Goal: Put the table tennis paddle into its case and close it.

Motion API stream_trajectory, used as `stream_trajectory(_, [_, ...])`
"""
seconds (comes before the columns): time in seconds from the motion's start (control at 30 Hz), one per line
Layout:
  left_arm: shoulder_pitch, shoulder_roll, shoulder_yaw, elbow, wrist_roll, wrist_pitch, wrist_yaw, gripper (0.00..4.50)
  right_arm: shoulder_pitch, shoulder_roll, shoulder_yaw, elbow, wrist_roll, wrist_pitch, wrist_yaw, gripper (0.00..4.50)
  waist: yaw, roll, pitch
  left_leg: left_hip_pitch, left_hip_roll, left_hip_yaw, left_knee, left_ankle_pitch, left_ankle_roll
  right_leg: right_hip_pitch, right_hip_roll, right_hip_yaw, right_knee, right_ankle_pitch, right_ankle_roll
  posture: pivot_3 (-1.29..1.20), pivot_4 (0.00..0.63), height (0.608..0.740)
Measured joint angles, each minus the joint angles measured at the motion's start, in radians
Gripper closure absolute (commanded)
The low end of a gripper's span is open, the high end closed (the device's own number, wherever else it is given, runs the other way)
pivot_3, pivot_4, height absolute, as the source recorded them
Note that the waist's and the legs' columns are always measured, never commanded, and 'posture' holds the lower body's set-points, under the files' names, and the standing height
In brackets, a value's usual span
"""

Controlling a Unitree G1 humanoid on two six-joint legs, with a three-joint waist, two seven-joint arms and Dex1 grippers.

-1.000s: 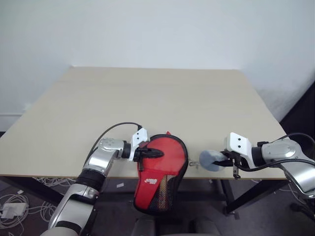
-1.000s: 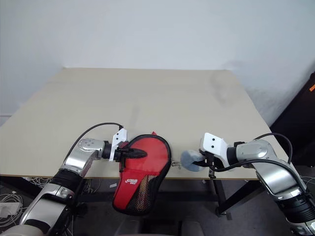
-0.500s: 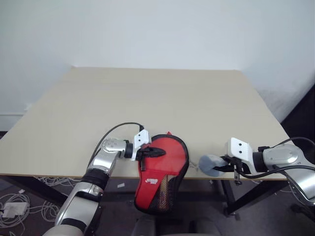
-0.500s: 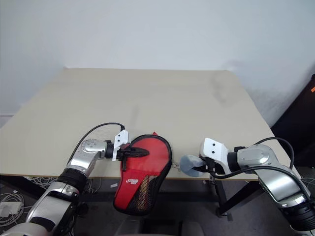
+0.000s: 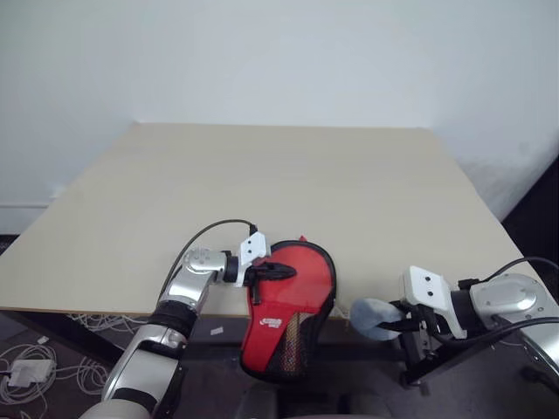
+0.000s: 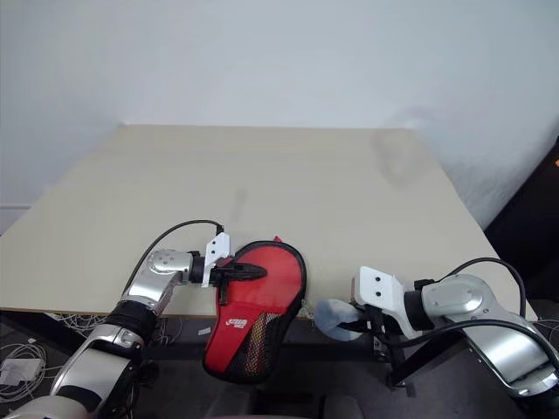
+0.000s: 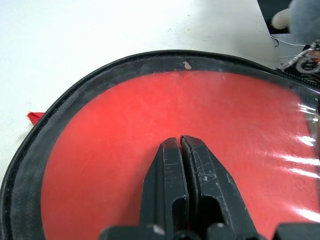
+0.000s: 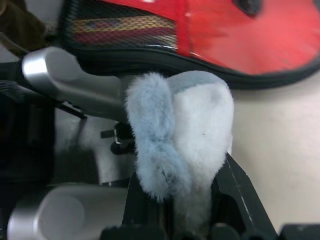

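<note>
Head view: beige table (image 5: 288,175), white wall; L gripper (image 5: 281,271) closed, R gripper (image 8: 190,200) holds tag (image 8: 180,135).

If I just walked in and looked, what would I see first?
Probably the bright red case, hanging half off the near edge of the pale wooden table. The left gripper, shut, presses on its round top. Off to the right, past the table edge, the right gripper pinches a fluffy grey-blue tag.

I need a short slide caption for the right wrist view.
Right gripper holds the fluffy grey-blue tag beside the red case.
</note>
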Motion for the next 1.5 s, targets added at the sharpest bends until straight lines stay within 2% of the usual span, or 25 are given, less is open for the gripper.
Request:
stream_trajectory(1.17, [-0.047, -0.026, -0.016, 0.027, 0.004, 0.043, -0.062, 4.5, 0.115, -0.041, 0.109, -0.219, -0.009, 0.025, -0.038, 4.12, 0.001, -0.002, 0.001, 0.0, -0.001, 0.0, 0.0, -0.004, -0.002, 0.0, -0.002, 0.0, -0.002, -0.001, 0.002, 0.0, 0.0, 0.74])
stream_trajectory(1.5, [-0.064, -0.04, -0.022, 0.041, 0.02, 0.049, -0.062, 4.5, 0.069, -0.015, 0.148, -0.186, -0.011, 0.058, -0.082, 4.12, 0.001, -0.004, 0.001, 0.0, -0.001, 0.0, 0.0, -0.005, -0.002, 0.001, -0.002, 0.0, -0.003, -0.001, 0.002, 0.0, 0.0, 0.74])
